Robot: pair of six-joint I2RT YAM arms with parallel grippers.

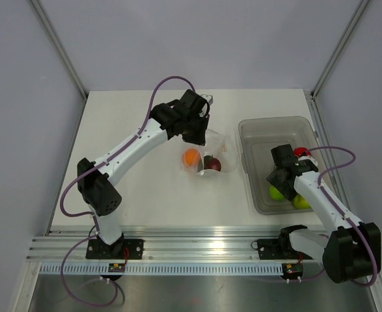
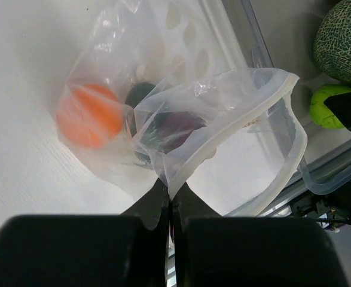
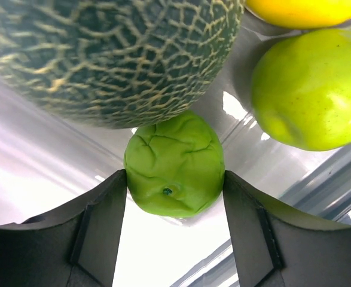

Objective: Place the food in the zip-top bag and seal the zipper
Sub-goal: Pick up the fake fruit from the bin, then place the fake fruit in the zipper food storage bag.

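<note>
The zip-top bag (image 2: 181, 89) lies on the white table with its zipper (image 2: 271, 119) rim standing open toward the tub. An orange (image 2: 89, 115) and a dark red plum (image 2: 175, 128) sit inside it. My left gripper (image 2: 171, 191) is shut on the bag's rim; from above it (image 1: 202, 133) hovers over the bag (image 1: 207, 155). My right gripper (image 3: 175, 179) is down in the grey tub (image 1: 256, 127), its fingers (image 3: 106, 203) pressed against both sides of a small wrinkled green round (image 3: 174, 164). The netted melon (image 3: 103, 54) rests right behind it.
Another green fruit (image 3: 310, 89) and a yellow one (image 3: 307, 9) lie in the tub beside the melon. A red piece (image 1: 300, 151) shows by the right wrist. The tub stands just right of the bag. Grey walls enclose the table; an aluminium rail (image 1: 197, 244) runs along the front.
</note>
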